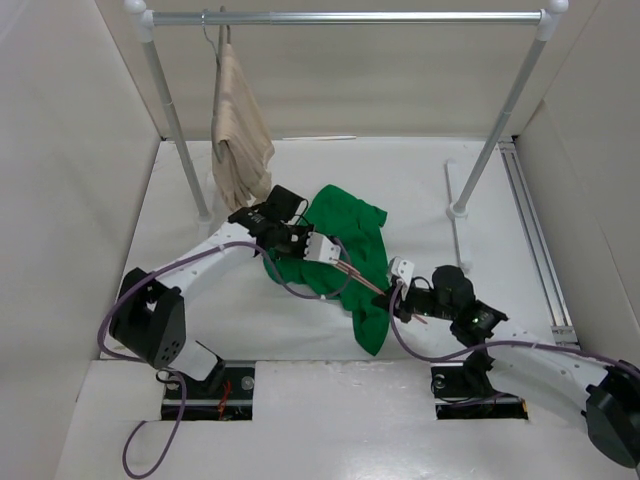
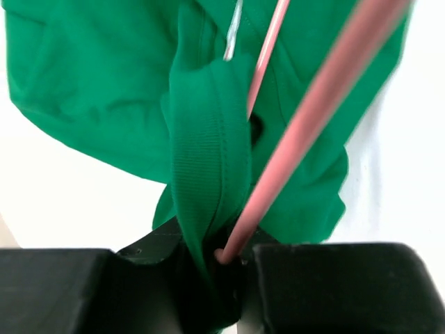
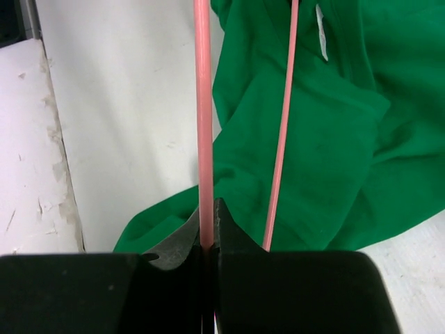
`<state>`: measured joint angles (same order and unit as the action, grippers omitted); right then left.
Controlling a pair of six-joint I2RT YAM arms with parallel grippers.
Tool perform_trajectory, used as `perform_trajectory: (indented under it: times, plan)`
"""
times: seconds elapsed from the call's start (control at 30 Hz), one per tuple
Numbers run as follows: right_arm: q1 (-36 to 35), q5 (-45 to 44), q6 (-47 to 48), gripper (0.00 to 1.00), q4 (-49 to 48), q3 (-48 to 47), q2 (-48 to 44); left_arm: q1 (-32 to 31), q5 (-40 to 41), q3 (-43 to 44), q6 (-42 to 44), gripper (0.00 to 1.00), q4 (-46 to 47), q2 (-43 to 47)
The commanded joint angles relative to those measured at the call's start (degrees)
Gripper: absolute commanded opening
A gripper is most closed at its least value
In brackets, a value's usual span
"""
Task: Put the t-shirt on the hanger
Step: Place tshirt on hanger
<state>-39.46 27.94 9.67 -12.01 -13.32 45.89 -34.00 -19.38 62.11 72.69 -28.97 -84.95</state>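
The bright green t-shirt [image 1: 350,230] lies bunched on the white table between the arms. My left gripper [image 1: 328,257] is shut on its ribbed collar [image 2: 208,160], holding the fold up. The thin pink hanger [image 1: 365,282] runs from the collar to my right gripper [image 1: 399,300]. In the left wrist view one pink wire [image 2: 306,132] ends right at my left gripper [image 2: 222,261], beside the collar. My right gripper [image 3: 208,233] is shut on one pink wire [image 3: 203,104]; a second wire passes to its right over the shirt [image 3: 334,160]. The hanger's hook is hidden.
A beige garment [image 1: 238,130] hangs on a grey wire hanger from the metal rail [image 1: 350,17] at the back left. The rack's posts [image 1: 178,140] [image 1: 492,140] stand on the table. White walls close in both sides.
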Motion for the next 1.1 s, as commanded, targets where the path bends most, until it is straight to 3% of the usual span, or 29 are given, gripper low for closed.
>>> perform_trajectory:
  times: [0.0,0.13,0.33,0.43,0.47,0.53,0.57,0.6,0.63,0.7,0.73,0.77,0.9,1.07]
  plan:
    - [-0.7,2.1,1.1,0.00,-3.8,-4.5,1.7,-0.1,-12.1,4.7,0.5,0.11,-4.7,5.2]
    - [-0.7,0.8,2.8,0.00,-2.5,-8.8,5.6,-3.6,-18.8,5.8,-0.3,0.15,-7.0,7.2]
    - [-0.2,0.3,5.2,0.00,-1.4,-15.9,12.3,-6.3,-19.9,4.1,-4.8,0.18,-4.2,7.8]
    - [-0.2,-0.3,5.2,0.00,-0.9,-17.2,12.8,-6.3,-17.1,2.9,-6.5,0.10,-3.1,7.8]
    - [-0.2,-0.9,5.2,0.00,-0.1,-17.2,12.8,-6.3,-16.3,2.8,-6.5,0.00,-3.1,7.8]
    - [-0.2,-2.0,5.2,0.00,1.6,-17.2,12.3,-6.3,-14.2,1.7,-7.6,0.00,-3.1,8.8]
    - [-0.2,-2.6,5.2,0.06,2.6,-17.2,11.3,-6.3,-13.6,1.7,-8.5,0.00,-2.5,8.8]
    - [-0.2,-2.6,5.2,0.34,3.7,-17.2,10.7,-6.3,-12.2,1.1,-9.2,0.00,-1.4,9.5]
    - [-0.2,-3.2,4.7,0.49,6.8,-17.8,9.8,-6.3,-11.3,1.1,-9.9,0.00,-0.7,10.1]
    - [-0.2,-3.2,4.7,0.69,11.2,-19.4,5.4,-6.3,-9.1,-1.0,-11.9,0.00,1.6,11.7]
    - [-0.2,-3.2,4.7,0.94,13.4,-20.1,3.2,-6.3,-7.1,-1.9,-11.9,0.00,2.2,12.4]
    - [-0.2,-4.1,4.7,1.00,17.7,-20.8,0.8,-6.3,-6.5,-4.0,-11.2,0.00,2.2,13.1]
    - [-0.2,-6.4,2.7,1.00,23.5,-23.4,-14.4,-6.9,-5.3,-9.6,-8.5,0.00,4.2,18.1]
    - [2.1,-6.8,1.1,1.00,23.5,-27.1,-16.9,-7.9,-4.6,-12.4,-5.5,0.00,4.7,20.2]
